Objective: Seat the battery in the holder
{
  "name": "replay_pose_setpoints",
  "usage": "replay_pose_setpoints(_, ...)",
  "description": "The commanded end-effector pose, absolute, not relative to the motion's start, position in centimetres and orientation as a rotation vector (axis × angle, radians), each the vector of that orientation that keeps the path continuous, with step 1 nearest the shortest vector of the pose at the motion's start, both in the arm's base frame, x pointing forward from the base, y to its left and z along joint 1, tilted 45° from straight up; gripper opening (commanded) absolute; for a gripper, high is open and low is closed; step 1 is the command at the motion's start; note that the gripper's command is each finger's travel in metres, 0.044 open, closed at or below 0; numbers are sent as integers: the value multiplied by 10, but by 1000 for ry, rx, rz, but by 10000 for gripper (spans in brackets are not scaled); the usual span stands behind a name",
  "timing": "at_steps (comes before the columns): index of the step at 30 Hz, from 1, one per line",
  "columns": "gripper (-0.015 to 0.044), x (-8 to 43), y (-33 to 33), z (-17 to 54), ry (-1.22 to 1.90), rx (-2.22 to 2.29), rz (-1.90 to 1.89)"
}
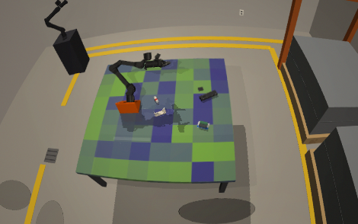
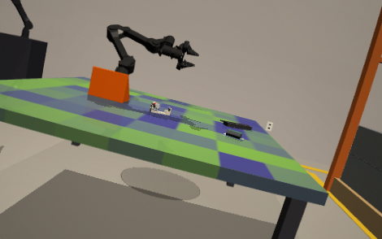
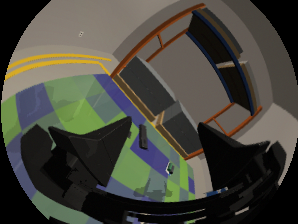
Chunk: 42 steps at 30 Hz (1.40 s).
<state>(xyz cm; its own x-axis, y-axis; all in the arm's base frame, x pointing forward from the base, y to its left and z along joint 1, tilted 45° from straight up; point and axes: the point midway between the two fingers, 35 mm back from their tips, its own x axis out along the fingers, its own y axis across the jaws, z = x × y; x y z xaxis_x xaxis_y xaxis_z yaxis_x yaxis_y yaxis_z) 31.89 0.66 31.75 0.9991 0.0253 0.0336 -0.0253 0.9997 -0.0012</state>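
A small red and white cylinder point(image 1: 156, 100) point(image 2: 155, 105), which looks like the battery, is on the table beside the base of my arm. A pale part with raised ends point(image 1: 160, 112) point(image 2: 161, 112), which looks like the holder, stands close to it. They are apart in the top view and overlap in the exterior view. Spring and lip are too small to tell. My gripper point(image 1: 169, 63) point(image 2: 196, 59) point(image 3: 165, 123) is open and empty, high above the table's back part, well away from both. Neither is seen in the wrist view.
A green-topped part with white edges point(image 1: 203, 124) point(image 2: 234, 133) point(image 3: 170, 168) lies towards the table's right side. Behind it are a long black part point(image 1: 208, 95) point(image 2: 236, 125) point(image 3: 143, 137) and a small black block point(image 1: 200, 88). The orange base point(image 1: 128, 107) point(image 2: 107, 85) stands at the left.
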Motion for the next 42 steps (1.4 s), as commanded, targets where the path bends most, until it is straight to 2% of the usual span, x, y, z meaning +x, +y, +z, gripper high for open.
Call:
replay_pose_setpoints(1, 374, 320, 7, 315, -21, -17, 29)
replay_pose_setpoints(6, 246, 333, 13, 235, 269, -414, 192)
replay_pose_setpoints(11, 246, 322, 20, 161, 481, -729, 478)
replay_pose_setpoints(18, 246, 290, 30, 100, 570, -943, 870)
replay_pose_setpoints(24, 246, 251, 43, 66, 496, -1020, 1242)
replay_pose_setpoints(29, 246, 215, 57, 54, 300, -1000, 1518)
replay_pose_setpoints(42, 246, 210, 59, 54, 255, -989, 1556)
